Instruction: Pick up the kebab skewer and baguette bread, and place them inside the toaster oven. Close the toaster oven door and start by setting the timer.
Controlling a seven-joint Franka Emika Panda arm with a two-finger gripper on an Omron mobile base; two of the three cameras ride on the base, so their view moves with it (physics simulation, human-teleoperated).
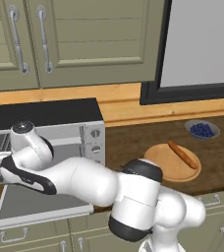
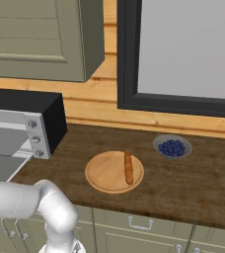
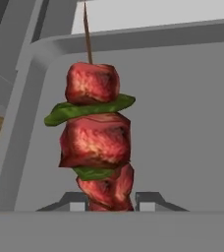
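The kebab skewer (image 3: 97, 142), red meat chunks with green slices on a thin stick, points away from my gripper (image 3: 109, 202), which is shut on its lowest chunk. Behind it lies a grey rimmed tray inside the toaster oven. The silver toaster oven (image 1: 92, 135) with a black top stands at the left, its door (image 1: 40, 206) folded down flat. My arm reaches across that door to the oven's mouth. The orange-brown baguette bread (image 1: 182, 154) (image 2: 129, 167) lies on a round wooden board (image 1: 160, 162) (image 2: 104, 173) to the right.
A small bowl of blueberries (image 1: 201, 130) (image 2: 172, 147) sits behind the board on the dark wooden counter (image 2: 193, 188). Green wall cabinets (image 1: 84, 39) hang above the oven. A dark-framed window (image 2: 183, 49) fills the back wall at the right.
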